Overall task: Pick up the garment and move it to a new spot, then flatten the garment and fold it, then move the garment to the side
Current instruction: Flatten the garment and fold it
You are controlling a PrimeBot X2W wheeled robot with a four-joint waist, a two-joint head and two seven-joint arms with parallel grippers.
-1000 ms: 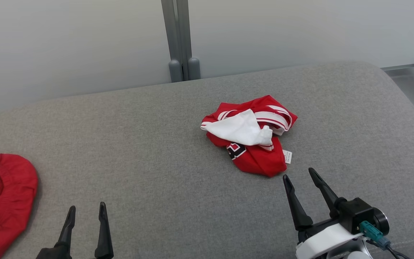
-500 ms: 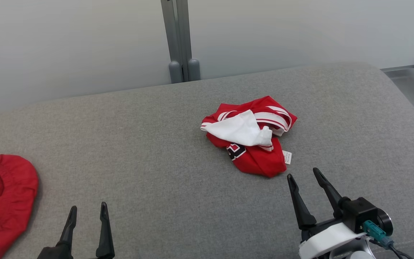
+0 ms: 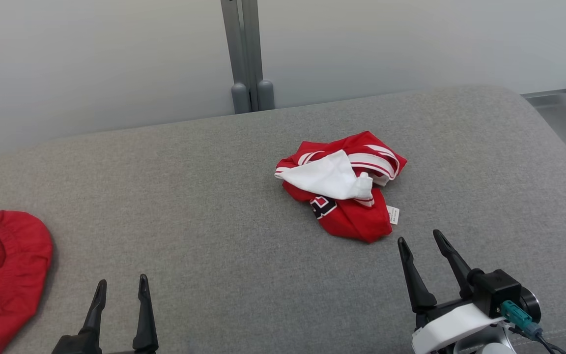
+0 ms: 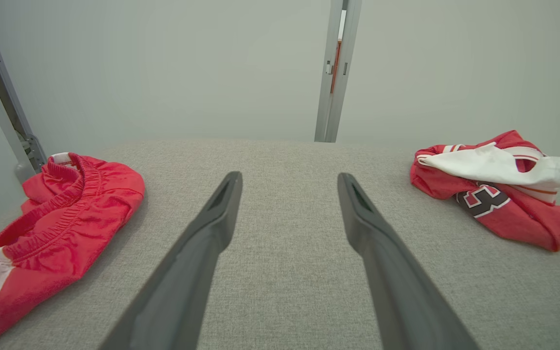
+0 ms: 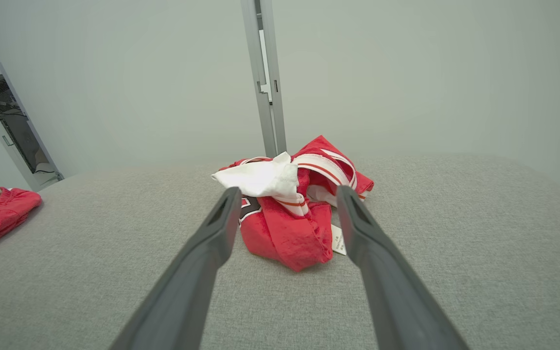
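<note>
Right wrist view, with the head view for reference. My right gripper [image 5: 288, 192] has its two dark fingers spread wide with nothing between them. They hover low over the grey cushion [image 5: 455, 272] and point straight at the garment [image 5: 285, 233], which lies crumpled just beyond the fingertips, untouched. Nearest the tips is a rounded red fold, and a small care label [image 5: 338, 239] pokes out beside the finger on that view's right. Farther from the hand, a white panel [image 5: 260, 177] drapes across the heap, with striped red-and-white trim behind it.

My left gripper [image 3: 121, 280] is likewise parted and empty, with the garment well apart on its right. On its left, at the cushion's edge, lies another red cloth [image 3: 8, 255]. Beyond both hands an upright post [image 3: 246, 54] stands against the pale wall.

Handling, as I judge it: the garment is light, thin and limp, not fragile. It should sag and unroll once lifted, and a shallow pinch may catch only one layer. I would take hold of the near red fold, where layers bunch thickly, or the firmer striped trim, and never the label. I cannot tell where the garment's corners lie.
</note>
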